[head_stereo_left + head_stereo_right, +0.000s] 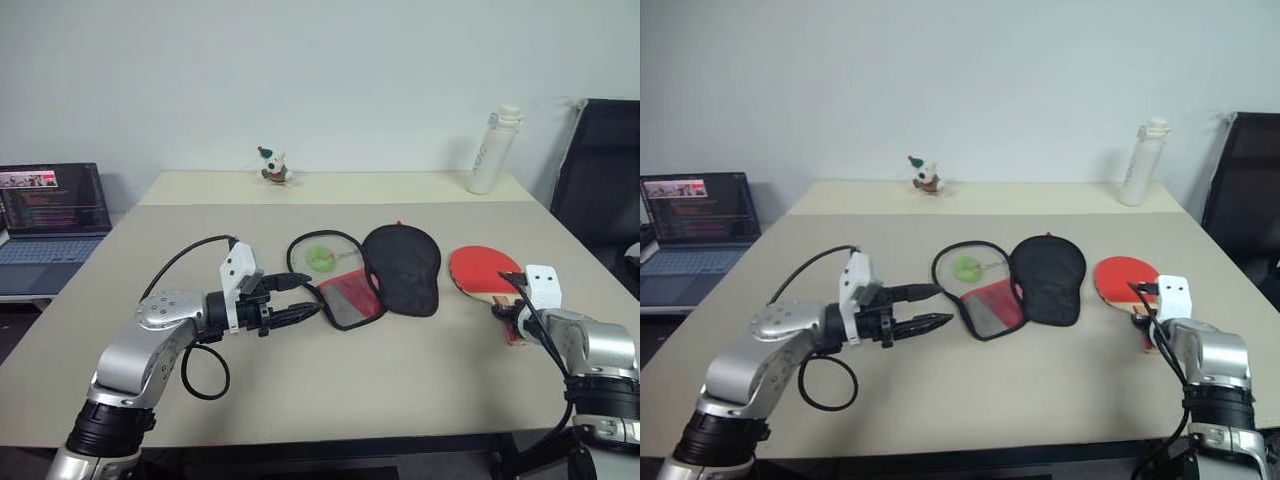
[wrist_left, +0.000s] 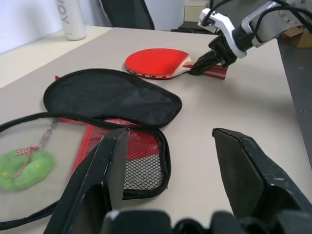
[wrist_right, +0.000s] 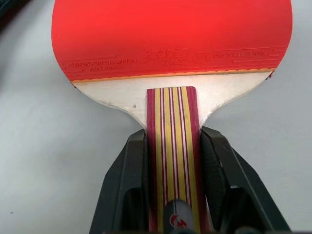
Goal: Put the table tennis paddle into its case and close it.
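Observation:
The table tennis paddle (image 1: 483,268) lies flat on the right side of the table, red face up, its striped wooden handle (image 3: 174,161) pointing toward me. My right gripper (image 1: 512,312) is shut on that handle, one black finger (image 3: 127,170) pressed against each side. The case (image 1: 403,265) lies unzipped and spread open at the table's middle, the black half on the right and the red mesh half (image 1: 340,290) on the left, with a green fuzzy charm (image 1: 321,257) resting inside. My left gripper (image 1: 313,294) hovers open just left of the case's mesh half, holding nothing.
A white bottle (image 1: 493,150) stands at the far right of the table and a small figurine (image 1: 273,167) at the far middle. An open laptop (image 1: 50,215) sits on a lower surface to the left. A black chair (image 1: 600,190) stands beyond the right edge.

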